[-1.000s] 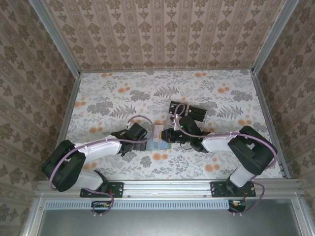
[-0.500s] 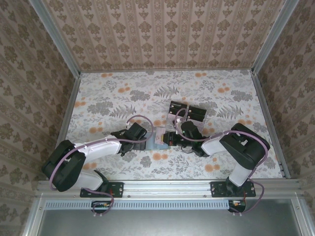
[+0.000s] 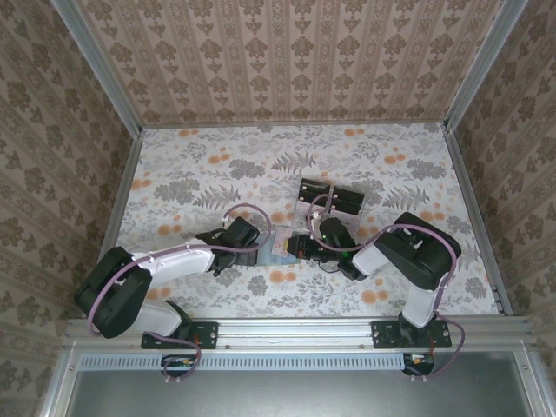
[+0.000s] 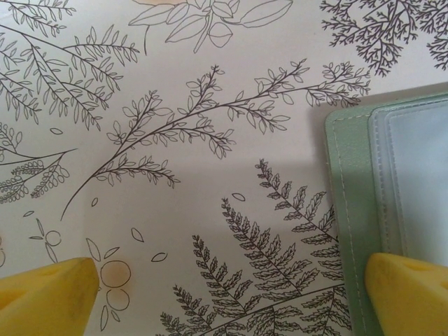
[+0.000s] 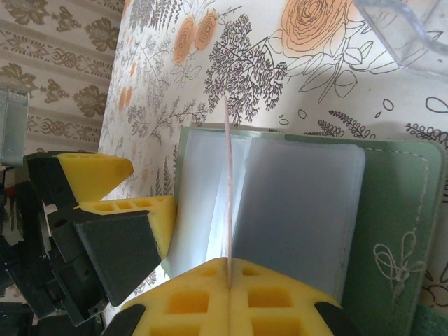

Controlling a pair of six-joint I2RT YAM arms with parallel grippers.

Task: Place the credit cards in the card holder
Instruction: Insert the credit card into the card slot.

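Now | right gripper (image 5: 229, 269) pinches credit card (image 5: 227, 189), edge-on, lengthwise over card holder (image 5: 392, 210) | left gripper (image 4: 227, 297) agape, empty

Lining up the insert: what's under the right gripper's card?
The open card holder, its clear sleeves facing up. The card is edge-on, so whether its tip sits inside a sleeve is hidden.

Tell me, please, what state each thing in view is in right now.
card holder: lying open on the table, clear sleeves facing up.
credit card: held tilted over the sleeves, not yet inserted.
right end effector: shut on the credit card.
left end effector: open, one finger at the card holder's edge.
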